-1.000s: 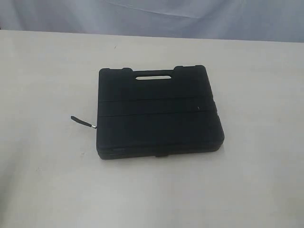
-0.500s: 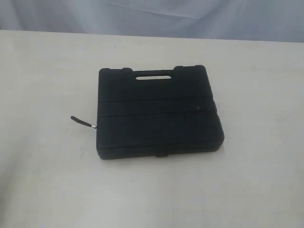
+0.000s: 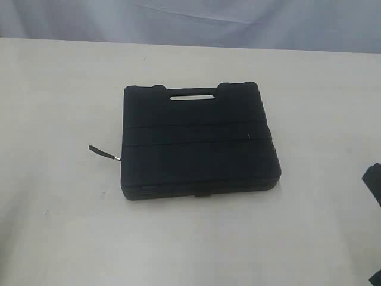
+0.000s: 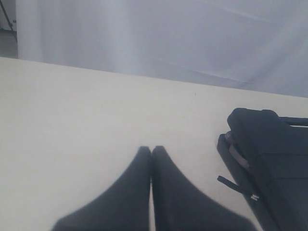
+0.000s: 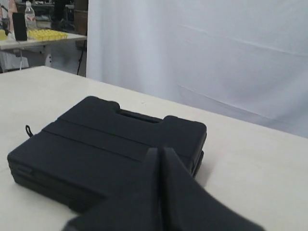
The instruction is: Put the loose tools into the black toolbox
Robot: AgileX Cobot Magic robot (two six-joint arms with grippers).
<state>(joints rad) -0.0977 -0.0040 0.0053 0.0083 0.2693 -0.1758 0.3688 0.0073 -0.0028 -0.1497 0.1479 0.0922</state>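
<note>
Just one black toolbox (image 3: 199, 146), two tables (image 3: 59, 226).

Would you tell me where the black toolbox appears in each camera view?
Exterior view: the black toolbox lies closed and flat at the picture's centre.
Left wrist view: only one end shows, beside the left hand and cut by the frame edge.
Right wrist view: it sits just beyond the right hand.
Shared landmark: the thin black strap sticking out of its side.
</note>
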